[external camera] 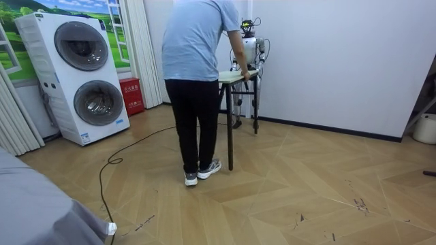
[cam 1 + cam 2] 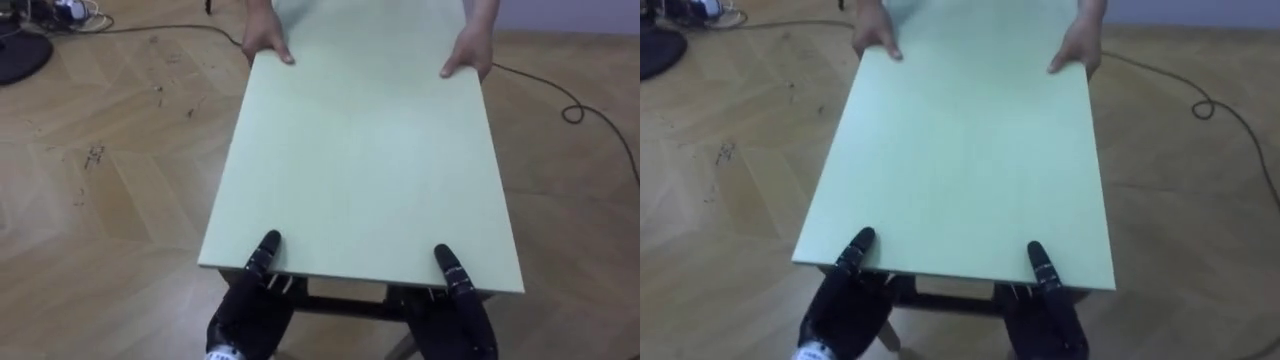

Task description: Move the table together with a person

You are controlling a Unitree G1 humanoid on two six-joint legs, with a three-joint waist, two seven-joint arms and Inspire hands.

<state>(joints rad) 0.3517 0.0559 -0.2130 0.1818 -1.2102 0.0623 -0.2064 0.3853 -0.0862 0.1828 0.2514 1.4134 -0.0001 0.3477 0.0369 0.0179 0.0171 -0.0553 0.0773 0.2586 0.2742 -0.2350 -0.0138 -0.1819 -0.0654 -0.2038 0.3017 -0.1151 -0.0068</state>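
**Fingers pinch table near edge, 2 hands**

Left hand and right hand: thumb on top, the rest hidden under the pale green top. Person grips the 2 long side edges. Room view: table between robot and person, close to the white wall.

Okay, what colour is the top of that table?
Pale green, plain, with no pattern. The table top shows best in the left eye view.

left hand lower left, thumb over tabletop edge | right hand lower right, same | both apparently pinching
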